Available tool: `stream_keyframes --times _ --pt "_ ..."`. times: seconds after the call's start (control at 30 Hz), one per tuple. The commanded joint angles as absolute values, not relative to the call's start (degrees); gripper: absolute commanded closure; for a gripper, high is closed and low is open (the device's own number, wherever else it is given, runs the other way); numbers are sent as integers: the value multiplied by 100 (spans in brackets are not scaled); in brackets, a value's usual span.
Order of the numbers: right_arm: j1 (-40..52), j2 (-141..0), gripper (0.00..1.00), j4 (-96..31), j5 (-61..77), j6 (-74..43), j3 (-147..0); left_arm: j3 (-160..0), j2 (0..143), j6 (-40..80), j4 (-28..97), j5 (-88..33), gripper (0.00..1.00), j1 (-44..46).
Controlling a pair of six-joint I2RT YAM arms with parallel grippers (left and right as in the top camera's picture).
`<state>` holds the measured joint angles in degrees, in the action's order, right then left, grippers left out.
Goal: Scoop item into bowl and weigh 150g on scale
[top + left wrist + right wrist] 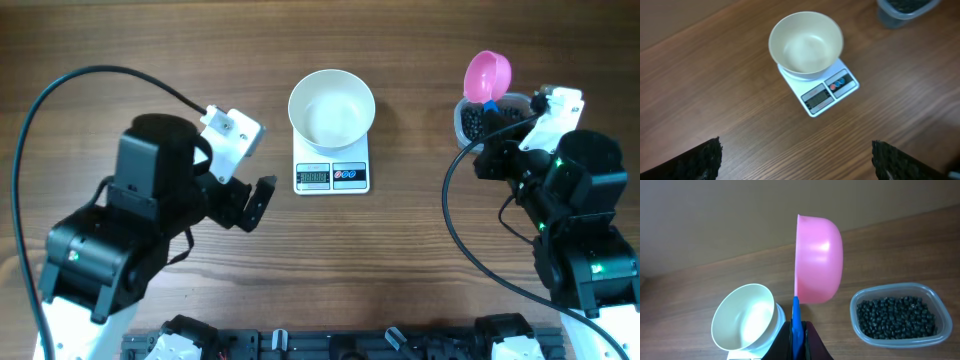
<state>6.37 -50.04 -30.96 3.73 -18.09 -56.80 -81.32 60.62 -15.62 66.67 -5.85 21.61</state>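
Note:
The white bowl (332, 108) sits on the white scale (332, 175) at mid-table and holds nothing (806, 45). Black pellets (895, 317) fill a clear tub (480, 122) at the right. My right gripper (797, 340) is shut on the blue handle of a pink scoop (817, 260). The scoop is held above the table between tub and bowl, with its cup on edge (487, 75). No pellets show in the cup. My left gripper (796, 160) hangs open and empty over bare wood, left of the scale (827, 92).
Black cables (455, 220) loop over the table at the far left (40, 110) and near the right arm. The tub's corner (900, 12) shows at the top right of the left wrist view.

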Motion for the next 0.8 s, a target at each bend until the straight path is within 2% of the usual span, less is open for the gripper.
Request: stream_keyframes --times 0.0,0.33,0.67,0.77 --pt "613 -5004 96 -3107 257 -1798 -5828 -8241 6038 -2080 6869 -1188 0 1942" --pt "613 -5124 96 -3098 233 -1780 -5828 -8241 6049 -2078 7312 -1175 0 1920" --pt "613 -5933 96 -3221 244 -1656 -5828 -8241 6104 -2080 7314 -1175 0 1922" --pt "613 -6038 96 -3341 642 -1675 -5828 -8241 6110 -2080 7314 -1175 0 1922"
